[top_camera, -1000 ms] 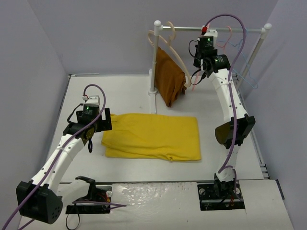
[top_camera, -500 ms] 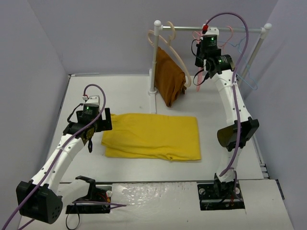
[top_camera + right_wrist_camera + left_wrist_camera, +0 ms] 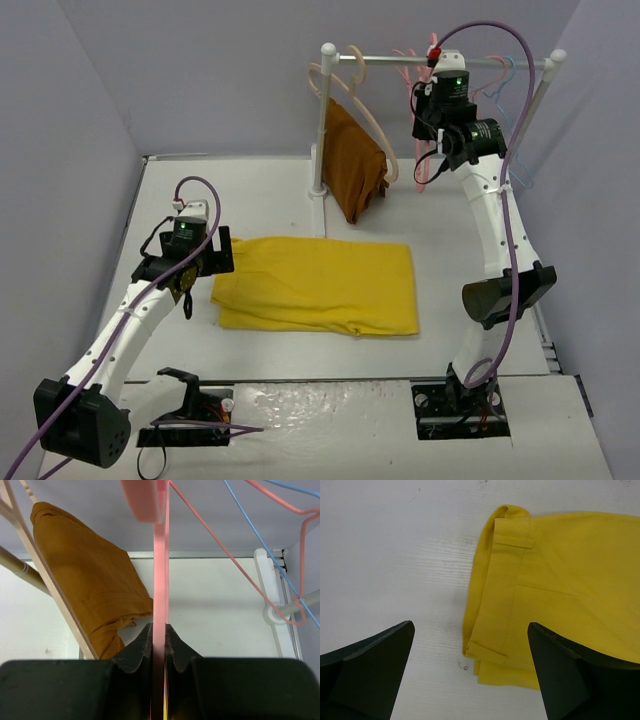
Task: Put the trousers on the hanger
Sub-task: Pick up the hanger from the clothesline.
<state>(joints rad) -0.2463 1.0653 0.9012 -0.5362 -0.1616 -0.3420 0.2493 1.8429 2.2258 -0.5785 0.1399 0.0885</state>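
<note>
The yellow trousers (image 3: pixel 315 285) lie folded flat on the table; their waistband end (image 3: pixel 520 580) fills the right of the left wrist view. My left gripper (image 3: pixel 188 285) hovers at their left edge, open wide (image 3: pixel 470 627), with the waistband corner and bare table between its fingers. My right gripper (image 3: pixel 432 150) is raised at the clothes rail and shut (image 3: pixel 159 627) on the thin pink hanger (image 3: pixel 160 570), whose bar runs straight up between the jaws. In the top view the pink hanger (image 3: pixel 421 172) hangs tilted below the rail beside the wrist.
A white rack rail (image 3: pixel 390 60) spans the back on two posts. A thick beige hanger (image 3: pixel 378 130) carries a rust-brown cloth (image 3: pixel 355 160) at its left end. Another pink hanger (image 3: pixel 300 560) and a light blue hanger (image 3: pixel 517 150) hang at the right end.
My right gripper has finished closing on the pink hanger, and the arm has shifted right and up along the rail with it. The left arm and the trousers have not moved.
</note>
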